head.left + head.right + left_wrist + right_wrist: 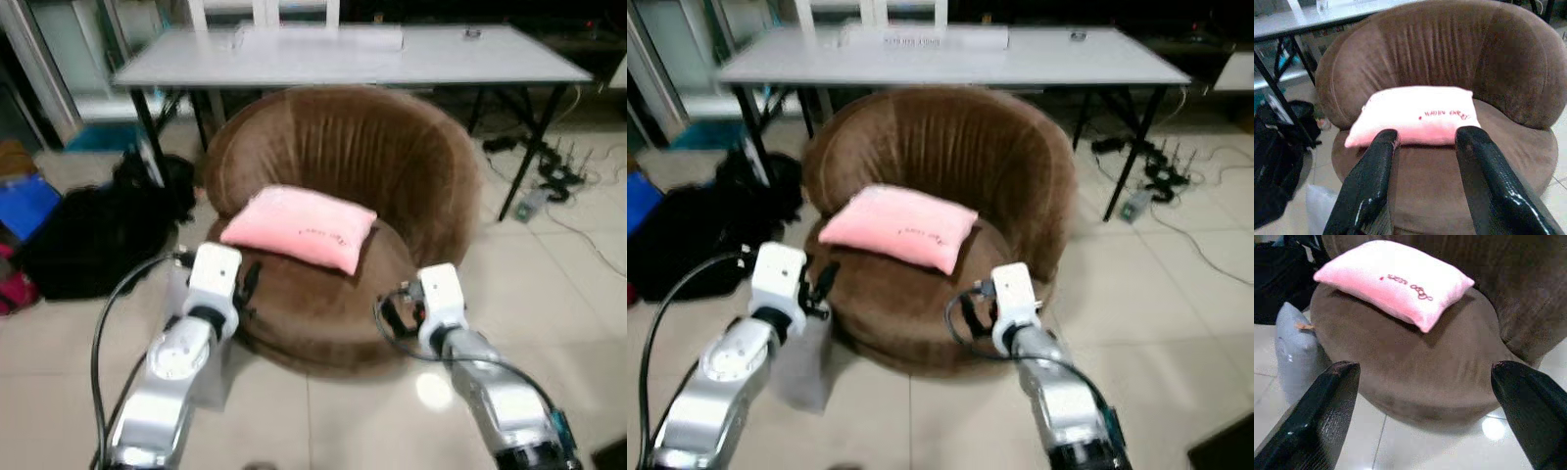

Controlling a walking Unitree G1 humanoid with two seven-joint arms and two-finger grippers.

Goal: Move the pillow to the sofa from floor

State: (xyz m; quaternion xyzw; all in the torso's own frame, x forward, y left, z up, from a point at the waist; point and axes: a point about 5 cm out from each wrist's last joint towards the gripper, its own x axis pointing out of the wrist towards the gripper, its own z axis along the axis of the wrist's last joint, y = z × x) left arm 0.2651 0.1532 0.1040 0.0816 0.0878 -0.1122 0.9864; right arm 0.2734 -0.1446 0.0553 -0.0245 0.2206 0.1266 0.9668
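Pillow (299, 227), pink and soft, lies on the seat of the round brown sofa (353, 147); it sits a bit to the robot's left side of the seat, with small dark red writing on top; nothing is holding it.

Left gripper (1425, 139) hangs in front of the sofa, near the seat's front edge; its two black fingers (1371, 181) are spread apart with nothing between them; the pillow is past the tips, not touching them.

Right gripper (1422, 369) is also in front of the sofa, on the other side; its fingers (1317, 416) are wide apart and hold nothing; they are apart from the pillow too.

Another pillow, a grey one (1295, 355), stands on the floor (588, 313) just beside the sofa's left side, close to the left arm (171, 377); the right arm (495, 392) reaches in from the lower right.

Behind the sofa is a long white table (353, 54) with black legs; a black bag (93, 240) lies on the floor to the left; some cables and a power strip (549, 176) lie on the floor to the right.
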